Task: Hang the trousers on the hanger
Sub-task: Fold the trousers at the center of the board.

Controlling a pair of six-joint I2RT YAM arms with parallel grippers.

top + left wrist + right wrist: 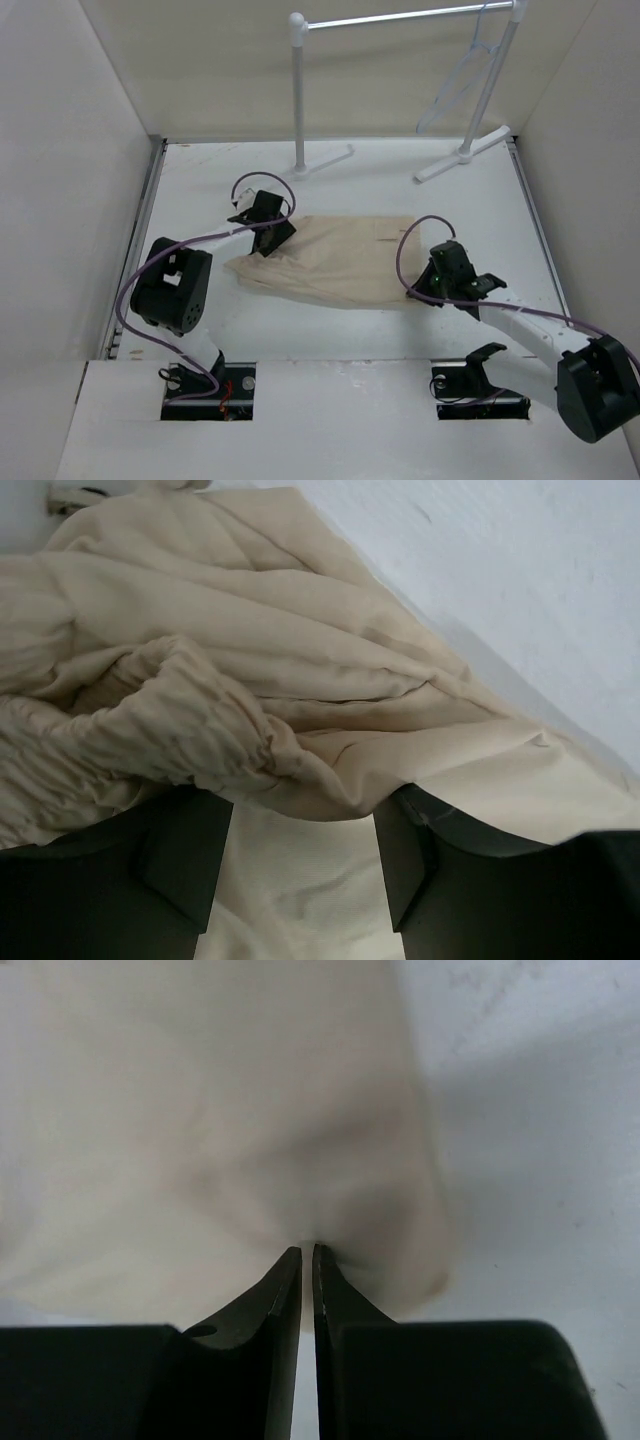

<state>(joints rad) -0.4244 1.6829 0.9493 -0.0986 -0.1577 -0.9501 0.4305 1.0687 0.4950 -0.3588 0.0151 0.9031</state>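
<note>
The beige trousers (340, 262) lie folded flat in the middle of the white table. My left gripper (268, 228) is at their left end, by the gathered waistband (170, 730). Its jaws stand wide apart, with cloth lying between them and bunched over the fingertips (405, 845); the left gripper (300, 825) is open. My right gripper (438, 282) is at the trousers' right edge. In the right wrist view the right gripper (307, 1252) is shut, pinching the edge of the cloth (250, 1140). The pale hanger (462, 75) hangs from the rack's bar at the back right.
The white tubular rack (299, 90) stands at the back of the table (400, 190), with its feet spread on the surface. White walls close in the left, right and back sides.
</note>
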